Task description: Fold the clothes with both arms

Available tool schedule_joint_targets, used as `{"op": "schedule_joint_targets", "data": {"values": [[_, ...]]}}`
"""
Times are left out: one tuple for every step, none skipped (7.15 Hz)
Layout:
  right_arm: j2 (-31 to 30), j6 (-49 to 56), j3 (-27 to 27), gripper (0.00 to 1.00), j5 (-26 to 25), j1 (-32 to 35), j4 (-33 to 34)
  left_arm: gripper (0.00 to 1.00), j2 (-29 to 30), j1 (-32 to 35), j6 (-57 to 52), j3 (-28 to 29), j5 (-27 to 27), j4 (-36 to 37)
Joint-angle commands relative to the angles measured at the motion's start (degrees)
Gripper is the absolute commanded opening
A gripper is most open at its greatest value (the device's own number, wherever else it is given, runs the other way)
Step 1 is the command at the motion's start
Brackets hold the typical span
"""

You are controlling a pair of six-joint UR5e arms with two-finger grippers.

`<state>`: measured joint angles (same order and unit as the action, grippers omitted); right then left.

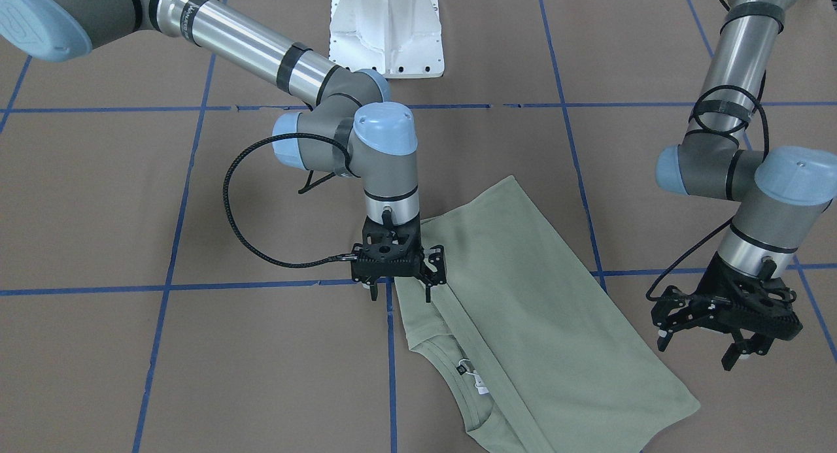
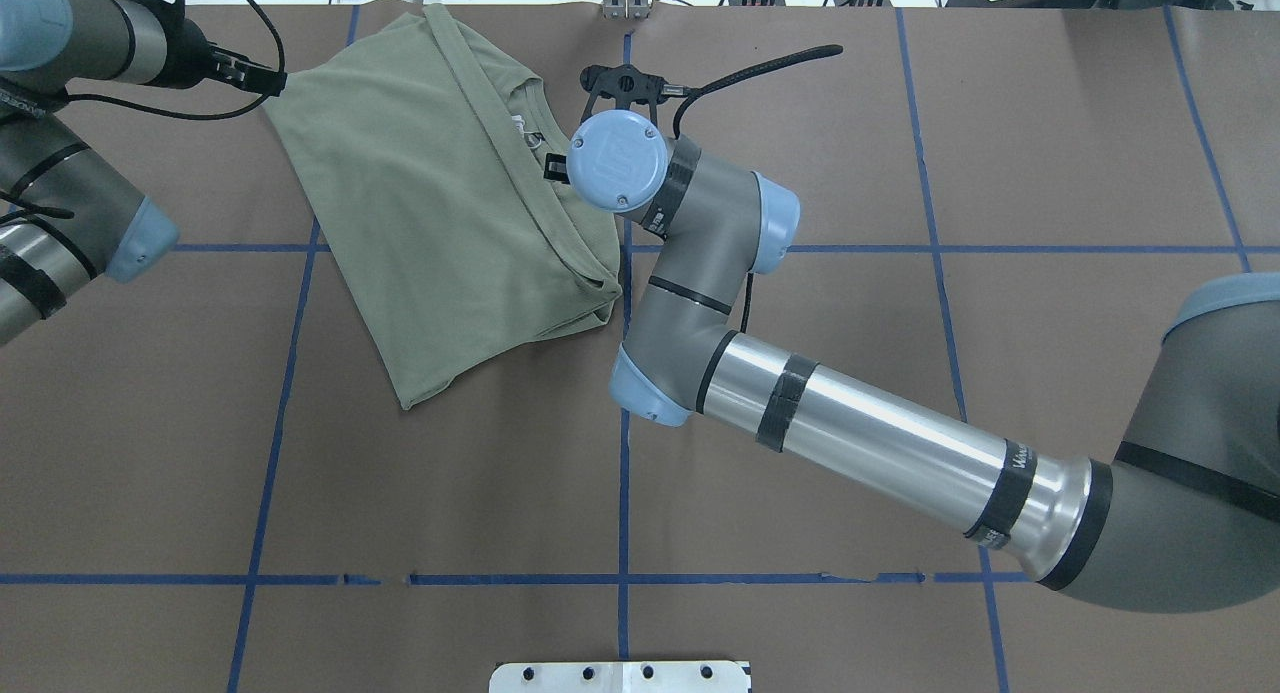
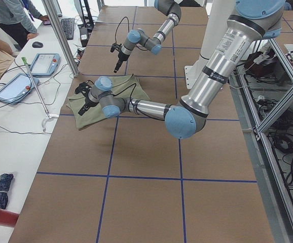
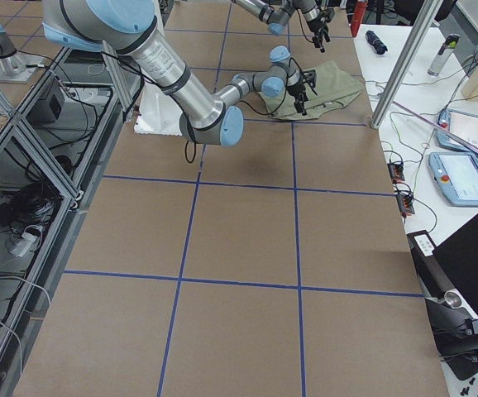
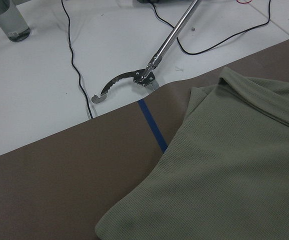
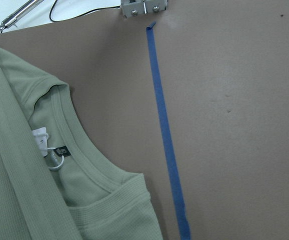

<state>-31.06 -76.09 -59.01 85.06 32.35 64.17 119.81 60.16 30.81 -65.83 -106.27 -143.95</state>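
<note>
The pale green shirt point(image 1: 529, 302) lies folded into a slanted oblong on the brown table, neck opening and white tag point(image 1: 479, 382) showing at its edge. My right gripper point(image 1: 400, 295) points down over the shirt's side edge near the neck, open, with nothing between its fingers. The left gripper point(image 1: 698, 350) hangs open just off the shirt's opposite side, clear of the cloth. From overhead the shirt point(image 2: 440, 203) sits at the far left, the right gripper point(image 2: 622, 81) beside its collar and the left gripper point(image 2: 262, 76) at its far corner. The right wrist view shows the collar and tag point(image 6: 40, 140).
The white pedestal base point(image 1: 386, 34) stands at the robot's side. Blue tape lines point(image 1: 391, 348) cross the brown table. Beyond the far edge lies a white bench with a metal grabber tool point(image 5: 134, 80), cables and tablets point(image 3: 45, 63); a person point(image 3: 9, 15) stands there.
</note>
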Motion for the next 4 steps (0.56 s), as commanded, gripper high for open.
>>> {"op": "schedule_joint_targets", "data": {"values": [[0.3, 0.0, 2.3, 0.60, -0.6, -1.5, -0.2, 1.00, -0.4, -0.1, 0.1, -0.2, 0.0, 0.0], [-0.7, -0.3, 2.2, 0.54, -0.7, -1.7, 0.2, 1.00, -0.5, -0.2, 0.2, -0.3, 0.0, 0.0], [-0.8, -0.5, 2.1, 0.54, -0.5, -1.7, 0.3, 1.00, -0.5, -0.4, 0.3, -0.2, 0.0, 0.0], [-1.1, -0.7, 2.0, 0.54, -0.3, -2.1, 0.3, 1.00, -0.5, -0.5, 0.9, -0.2, 0.0, -0.1]]}}
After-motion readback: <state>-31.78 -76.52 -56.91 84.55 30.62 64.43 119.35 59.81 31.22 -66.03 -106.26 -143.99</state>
